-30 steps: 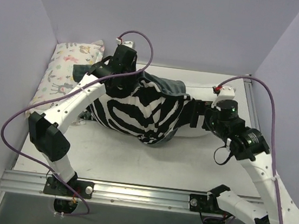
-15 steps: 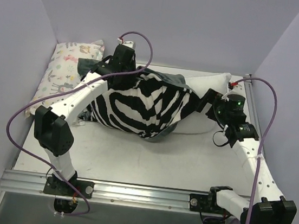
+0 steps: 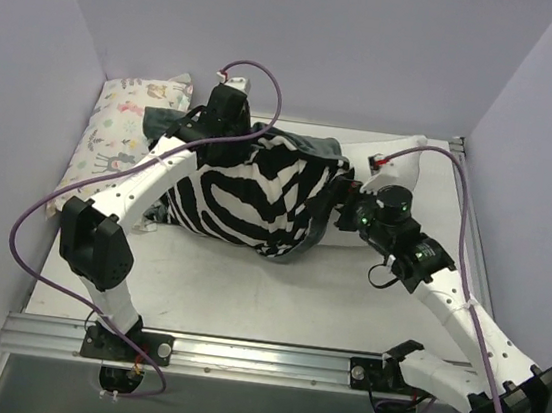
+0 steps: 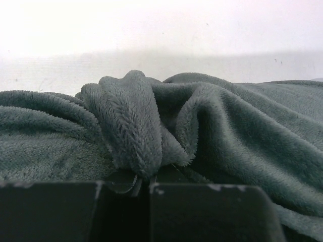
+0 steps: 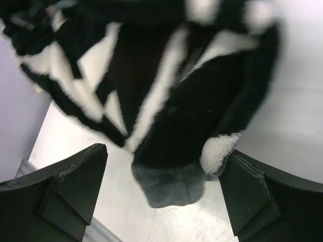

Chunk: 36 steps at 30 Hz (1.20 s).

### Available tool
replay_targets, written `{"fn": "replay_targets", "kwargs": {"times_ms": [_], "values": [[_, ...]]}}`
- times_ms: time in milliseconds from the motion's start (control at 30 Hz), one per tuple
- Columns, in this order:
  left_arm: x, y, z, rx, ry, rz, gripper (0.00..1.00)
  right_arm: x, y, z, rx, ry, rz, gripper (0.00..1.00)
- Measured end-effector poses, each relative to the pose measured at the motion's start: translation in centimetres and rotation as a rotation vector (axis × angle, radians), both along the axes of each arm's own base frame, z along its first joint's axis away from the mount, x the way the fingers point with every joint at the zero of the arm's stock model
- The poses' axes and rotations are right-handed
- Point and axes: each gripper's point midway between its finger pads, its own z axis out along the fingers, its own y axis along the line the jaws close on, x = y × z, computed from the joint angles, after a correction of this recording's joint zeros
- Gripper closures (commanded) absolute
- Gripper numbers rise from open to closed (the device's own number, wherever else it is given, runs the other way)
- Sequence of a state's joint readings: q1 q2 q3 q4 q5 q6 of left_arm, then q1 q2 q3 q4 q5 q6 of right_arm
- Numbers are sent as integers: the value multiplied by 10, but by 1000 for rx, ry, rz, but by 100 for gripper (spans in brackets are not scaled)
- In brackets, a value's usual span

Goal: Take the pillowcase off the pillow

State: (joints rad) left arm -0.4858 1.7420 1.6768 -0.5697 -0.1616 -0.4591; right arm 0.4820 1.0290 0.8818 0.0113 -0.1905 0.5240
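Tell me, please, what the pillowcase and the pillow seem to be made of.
The pillowcase looks like soft plush fleece, matt: the left wrist view shows dense grey-green pile with visible fibres, and its other face is fuzzy black-and-white zebra stripe. The pillow looks like smooth white fabric, probably over soft filling, though little of it shows.

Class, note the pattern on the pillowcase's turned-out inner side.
The pillowcase shows black-and-white zebra stripes, clearest in the top external view.
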Motion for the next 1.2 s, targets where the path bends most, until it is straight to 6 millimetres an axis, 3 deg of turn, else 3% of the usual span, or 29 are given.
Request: {"fn": "replay_targets", "kwargs": {"times_ms": [33,100,133,233,333,433,500,533,600,633,733,900,1000,1100,1200], "values": [[-1,-1,0,-1,-1,-2,100,-4,8,1,-3,-3,19,11],[-1,-2,0,-1,-1,-6,100,-14,31,4,-24,0,70,29],[-1,-2,0,-1,-1,-6,100,-11,37,7,-30,1,70,65],[-1,-3,0,-2,-2,-7,100,-2,65,12,-28,9,85,98],[-2,-5,-1,-4,-1,-10,100,-10,119,19,-58,10,175,100],[-4,-7,-4,-3,6,-15,100,-39,187,30,-70,-37,320,100],[-6,-8,-8,-2,14,-20,100,-59,206,24,-91,-42,381,98],[-8,-8,-9,-2,19,-24,100,-64,207,18,-108,-36,393,90],[-11,-10,-10,-7,24,-33,100,-63,200,15,-122,-37,380,75],[-11,-11,-10,-9,23,-36,100,-60,195,15,-130,-39,368,55],[-12,-13,-8,-16,19,-42,100,-55,173,20,-173,-56,327,28],[-13,-13,-6,-19,15,-44,100,-58,129,51,-224,-128,252,13],[-14,-13,-5,-21,14,-46,100,-59,87,80,-243,-183,147,5],[-16,-12,-4,-22,13,-47,100,-52,32,104,-253,-220,-12,0],[-19,-11,-2,-25,11,-50,100,-37,-40,111,-264,-227,-219,0]]}}
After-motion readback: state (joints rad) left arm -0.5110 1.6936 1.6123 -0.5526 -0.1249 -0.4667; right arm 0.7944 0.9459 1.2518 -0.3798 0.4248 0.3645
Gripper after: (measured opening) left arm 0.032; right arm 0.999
